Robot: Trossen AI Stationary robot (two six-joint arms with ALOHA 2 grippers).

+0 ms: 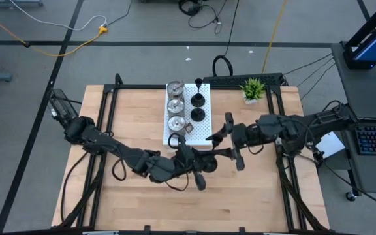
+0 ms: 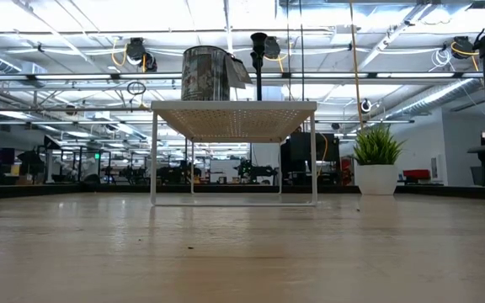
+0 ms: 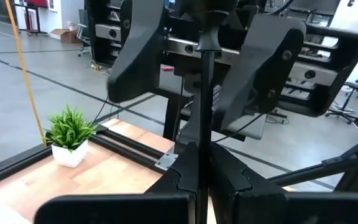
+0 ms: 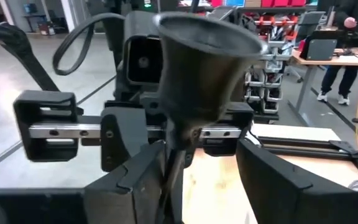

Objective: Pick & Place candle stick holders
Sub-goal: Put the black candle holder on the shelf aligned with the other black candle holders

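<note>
A black candle stick holder (image 4: 201,68) stands upright in the air between my two grippers, near the table's middle. It shows a thin stem (image 3: 202,112) and a flared end on top. My left gripper (image 3: 201,158) (image 1: 202,163) is shut on the stem. My right gripper (image 4: 204,155) (image 1: 227,142) faces it from the table's right and is open. Its fingers stand on either side of the stem just under the flared end; whether one finger touches the stem I cannot tell. Neither gripper shows in the low view. My left gripper pinches the holder's thin stem (image 3: 201,140) between its two fingertips, coming in level from the table's left. The fingers lie across the stem. The holder stands upright, rising above the fingers, lifted clear of the table.
A white perforated board (image 1: 209,134) (image 2: 234,118) stands on legs at the far middle. It carries three silver cups (image 1: 175,104) and two black holders (image 1: 198,108). A green potted plant (image 1: 252,89) (image 2: 377,160) sits at the far right. Bare wood lies toward the near edge.
</note>
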